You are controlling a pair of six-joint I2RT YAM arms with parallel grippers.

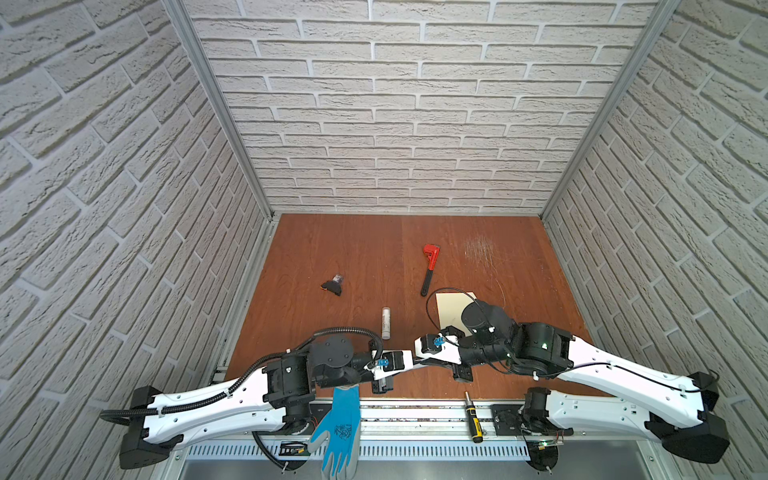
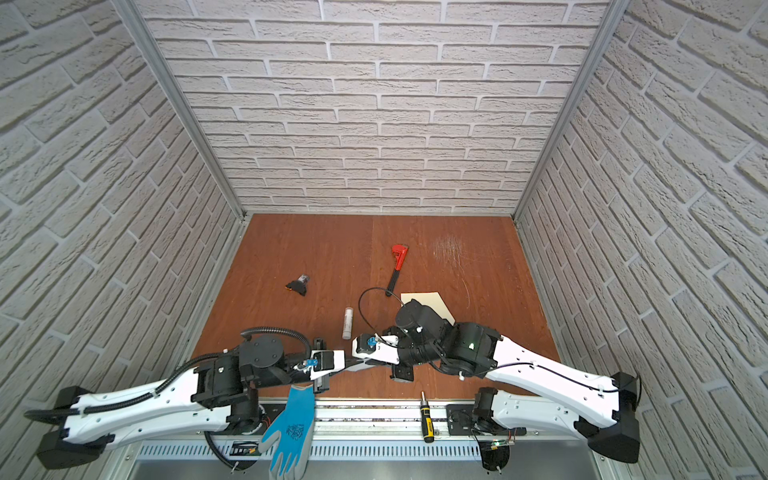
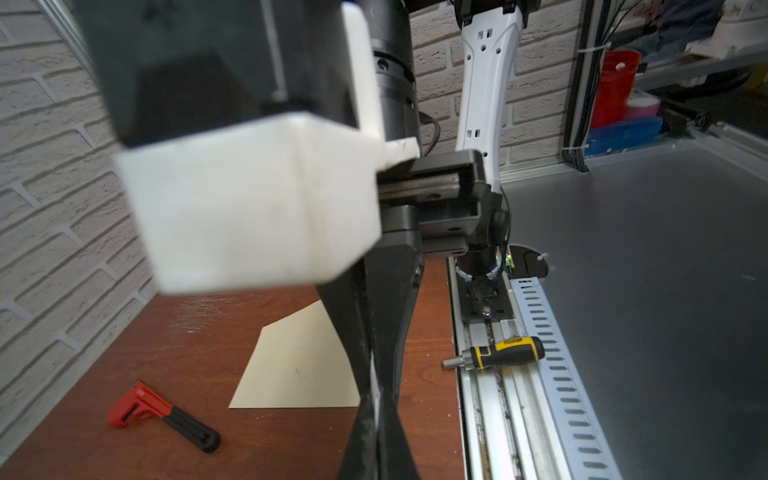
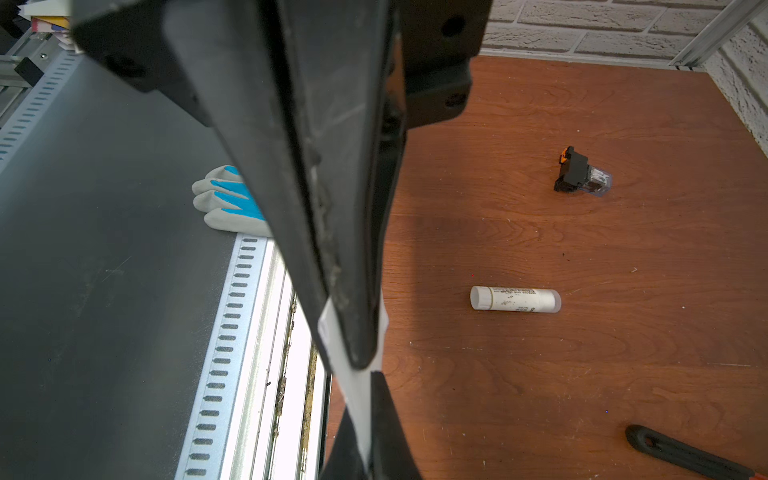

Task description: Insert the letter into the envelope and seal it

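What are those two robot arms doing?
The left hand and the right hand are tip to tip near the front edge of the brown wooden table. Both are shut on one small white paper letter, pinched between them. The large cream paper envelope lies flat on the table farther back, by the right arm. The letter is not inside it yet.

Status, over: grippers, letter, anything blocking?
Both shut on the letter: left gripper, right gripper. Flat on table, the envelope, partly under right arm. Red wrench near its corner.
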